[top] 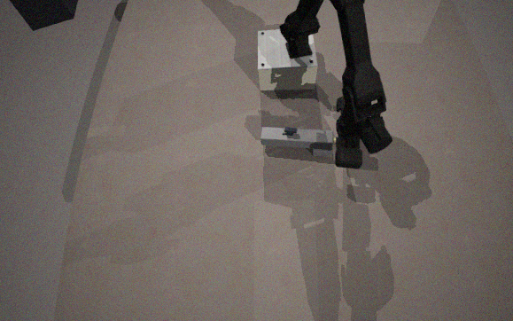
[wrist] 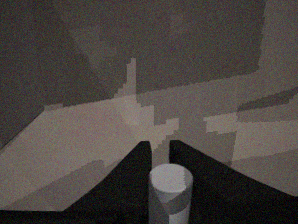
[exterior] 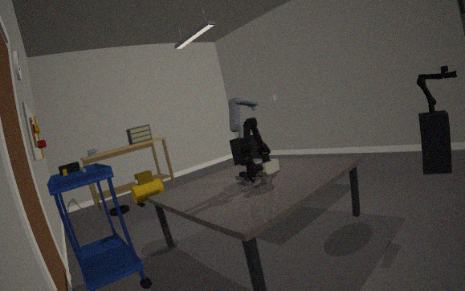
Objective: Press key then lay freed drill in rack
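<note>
The grey holder bar [top: 273, 134] lies across the table, with a small dark key [top: 290, 131] on its upper face near the middle. My gripper [top: 347, 152] [wrist: 158, 149] is at the bar's right end, shut on the drill. The drill [wrist: 171, 179] shows in the wrist view as a pale cylinder between the dark fingers; its far part is hidden. In the top view the fingers cover most of it. The pale box [top: 266, 50] [exterior: 271, 165], seemingly the rack, stands behind the bar; a dark arm part covers some of its top.
The arm's dark links [top: 357, 49] come down on the right beside the pale box. Long shadows cross the table [top: 162, 266] [exterior: 215, 213]. A blue cart [exterior: 80, 177], a wooden bench [exterior: 123, 150] and a second arm on a black stand [exterior: 435, 142] are away from the table.
</note>
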Robot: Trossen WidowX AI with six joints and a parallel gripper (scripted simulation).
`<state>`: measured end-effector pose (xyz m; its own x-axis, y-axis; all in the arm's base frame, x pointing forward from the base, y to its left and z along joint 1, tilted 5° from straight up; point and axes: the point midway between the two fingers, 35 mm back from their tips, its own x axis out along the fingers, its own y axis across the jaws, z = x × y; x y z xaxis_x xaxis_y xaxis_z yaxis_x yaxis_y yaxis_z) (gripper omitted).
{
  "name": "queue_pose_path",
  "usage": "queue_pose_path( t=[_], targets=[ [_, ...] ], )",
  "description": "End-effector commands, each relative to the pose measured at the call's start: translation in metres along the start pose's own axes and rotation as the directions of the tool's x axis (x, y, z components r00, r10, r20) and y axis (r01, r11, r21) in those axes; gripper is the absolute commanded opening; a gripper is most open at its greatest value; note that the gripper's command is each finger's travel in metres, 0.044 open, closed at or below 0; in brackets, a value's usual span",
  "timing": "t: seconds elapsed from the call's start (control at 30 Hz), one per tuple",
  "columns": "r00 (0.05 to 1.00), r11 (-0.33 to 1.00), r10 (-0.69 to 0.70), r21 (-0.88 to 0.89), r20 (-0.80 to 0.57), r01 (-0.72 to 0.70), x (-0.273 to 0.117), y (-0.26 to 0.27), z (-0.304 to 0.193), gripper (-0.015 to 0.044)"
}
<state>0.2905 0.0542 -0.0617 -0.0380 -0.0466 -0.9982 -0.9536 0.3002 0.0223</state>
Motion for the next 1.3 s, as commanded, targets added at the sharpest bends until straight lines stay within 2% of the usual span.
queue_pose_path(
  t=[0.0,0.8,1.27],
  targets=[
    [1.000,1.000,0.000,0.001,0.006,0.000,-0.001,-0.001,0.006,0.0000],
    [1.000,1.000,0.000,0.001,0.010,0.000,-0.004,-0.001,0.041,0.0000],
    [1.000,1.000,0.000,0.001,0.008,0.000,-0.002,0.000,0.032,0.0368]
  ],
)
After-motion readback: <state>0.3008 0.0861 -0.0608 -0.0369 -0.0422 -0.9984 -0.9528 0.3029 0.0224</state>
